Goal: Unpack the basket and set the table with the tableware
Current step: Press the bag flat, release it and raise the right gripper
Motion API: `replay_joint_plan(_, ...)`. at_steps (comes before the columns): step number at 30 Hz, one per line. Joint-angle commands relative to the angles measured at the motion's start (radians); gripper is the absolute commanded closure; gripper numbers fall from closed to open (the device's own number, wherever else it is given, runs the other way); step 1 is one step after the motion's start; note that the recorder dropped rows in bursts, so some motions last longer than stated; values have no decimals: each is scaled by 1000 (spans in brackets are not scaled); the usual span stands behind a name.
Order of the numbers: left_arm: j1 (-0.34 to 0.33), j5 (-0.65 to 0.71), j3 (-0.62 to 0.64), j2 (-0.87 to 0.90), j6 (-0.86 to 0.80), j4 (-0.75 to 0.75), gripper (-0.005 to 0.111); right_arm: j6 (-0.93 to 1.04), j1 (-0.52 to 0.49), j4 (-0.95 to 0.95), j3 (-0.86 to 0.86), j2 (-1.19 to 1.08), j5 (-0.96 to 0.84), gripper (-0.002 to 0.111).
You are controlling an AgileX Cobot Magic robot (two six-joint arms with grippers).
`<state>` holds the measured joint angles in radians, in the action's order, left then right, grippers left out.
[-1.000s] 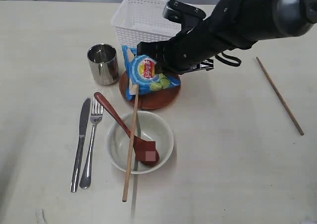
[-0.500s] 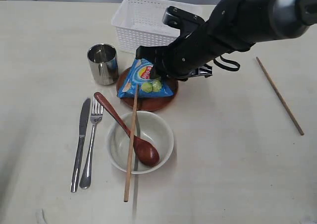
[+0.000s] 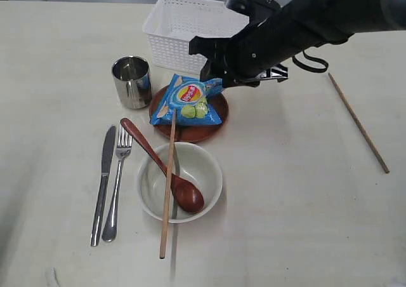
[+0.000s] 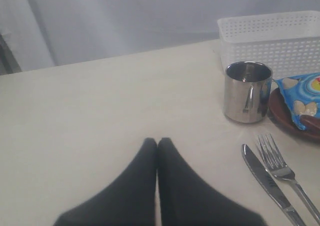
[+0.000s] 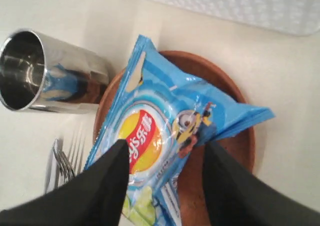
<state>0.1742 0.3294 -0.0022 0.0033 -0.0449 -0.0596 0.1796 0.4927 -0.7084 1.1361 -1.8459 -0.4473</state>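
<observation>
The blue crisp packet lies flat on the reddish-brown plate. My right gripper hovers open just above it, holding nothing. The white basket stands behind the plate. The steel cup is left of the plate. Knife and fork lie side by side. The wooden spoon and one chopstick rest across the cream bowl. The second chopstick lies far right. My left gripper is shut over bare table, empty.
The tableware is clustered left of centre on the table. The right arm's dark body reaches in from the upper right, across the basket's right end. The left arm is outside the exterior view.
The right gripper lowered the crisp packet onto the plate, let it go, and drew back up and to the right. The left arm has not moved.
</observation>
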Motion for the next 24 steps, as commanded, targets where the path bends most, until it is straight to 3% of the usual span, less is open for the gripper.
replay_joint_plan(1,-2,-7,2,-3,0,9,107,76,25,11,43,12,-10,93)
replay_joint_plan(2,-2,-7,2,-3,0,9,107,115,41,11,51,12,0,108)
replay_joint_plan(24,-2,-7,2,-3,0,9,107,139,67,51,50,-120,16,108)
